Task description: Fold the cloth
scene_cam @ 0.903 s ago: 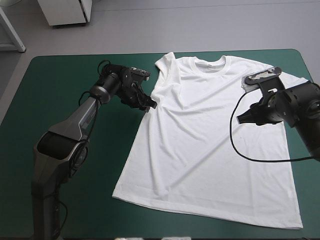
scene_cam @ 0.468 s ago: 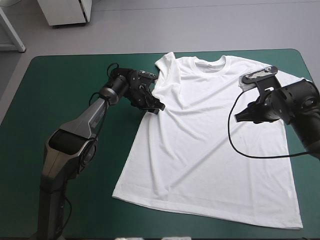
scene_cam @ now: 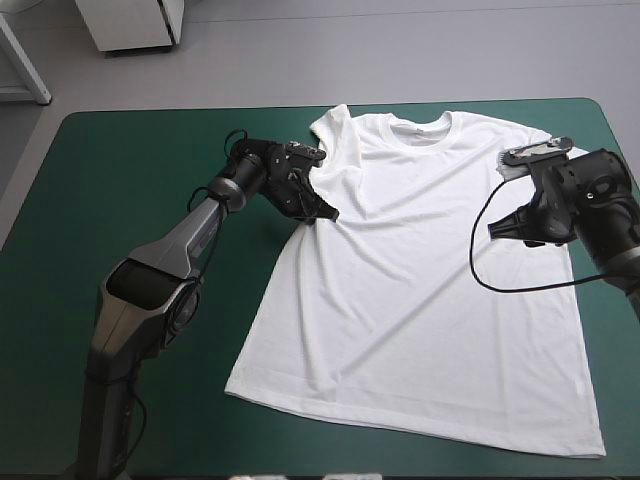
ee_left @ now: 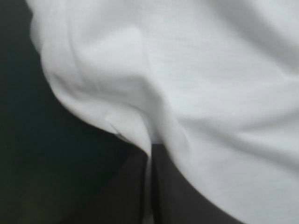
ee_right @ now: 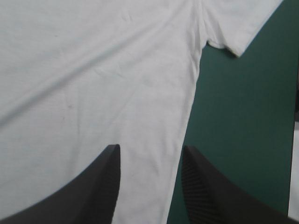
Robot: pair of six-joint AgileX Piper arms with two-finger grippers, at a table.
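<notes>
T-shirt [scene_cam: 420, 320]: it lies spread flat on the teal-green surface [scene_cam: 120, 200], which shows widest off the garment's left side. Soft creases fan across the chest.
Fabric: thin white knit, matt and limp, with a banded collar [scene_cam: 420, 128] and a straight hem [scene_cam: 400, 415]. I judge it will drape and slide rather than hold a crease.
Left end effector [scene_cam: 328, 214]: it sits at the T-shirt's left edge, just under the sleeve. My wrist view shows its black fingers [ee_left: 126, 196] pinched together on a sliver of white, with a ridge of cloth rising ahead of them.
Right end effector [ee_right: 150, 149]: it is partly open over the T-shirt's right side edge, below the other sleeve [ee_right: 233, 28], and holds nothing. The cloth's edge runs between its fingers.
Risk, uneven hold: one side is pinched and the other is not, so I expect a lift now would drag the T-shirt askew.
Risk, thin bite: the left pinch looks shallow. I think the fabric could slip out, or only one layer could come up.
Risk, right approach: closing just off the edge would catch the cover instead of the cloth.
</notes>
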